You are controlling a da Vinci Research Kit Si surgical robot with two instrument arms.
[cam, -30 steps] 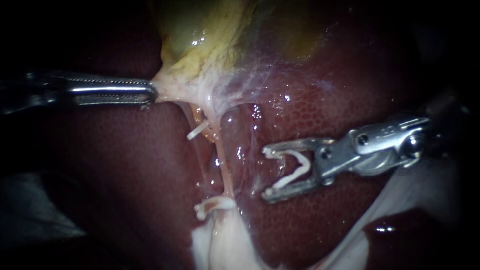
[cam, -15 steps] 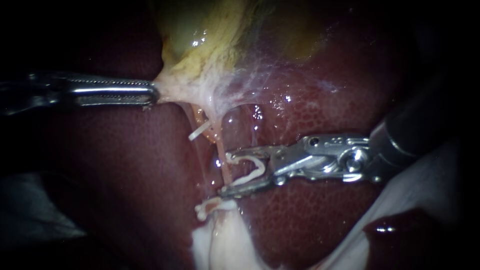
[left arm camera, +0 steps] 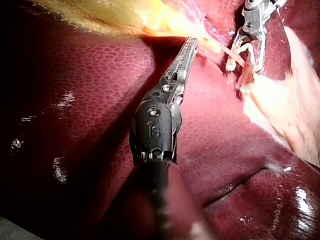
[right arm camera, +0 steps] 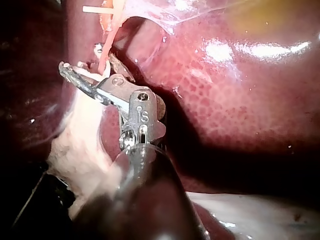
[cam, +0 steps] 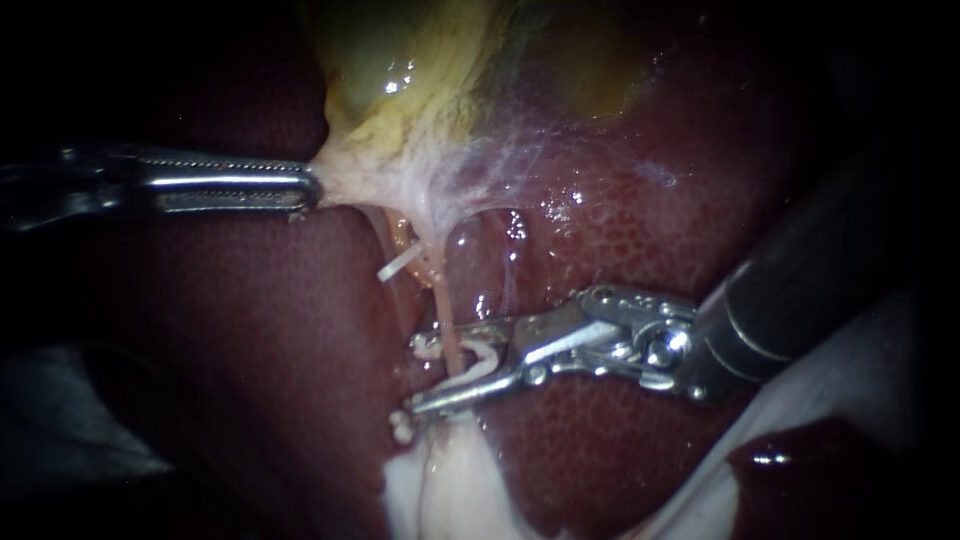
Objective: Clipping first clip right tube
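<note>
Pink, slender right tube [cam: 447,322] runs crosswise between jaws of the right instrument [cam: 420,376], which hold a white V-shaped clip [cam: 479,358] astride it; left instrument [cam: 308,188], farther off, clamps yellowish gallbladder [cam: 400,100].

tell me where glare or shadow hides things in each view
Endoscope view: edges black, shafts of left instrument and right instrument fade into them, glints on liver. Left wrist view: small glints on liver. Right wrist view: broad glare on liver, foreground shaft dark.
</note>
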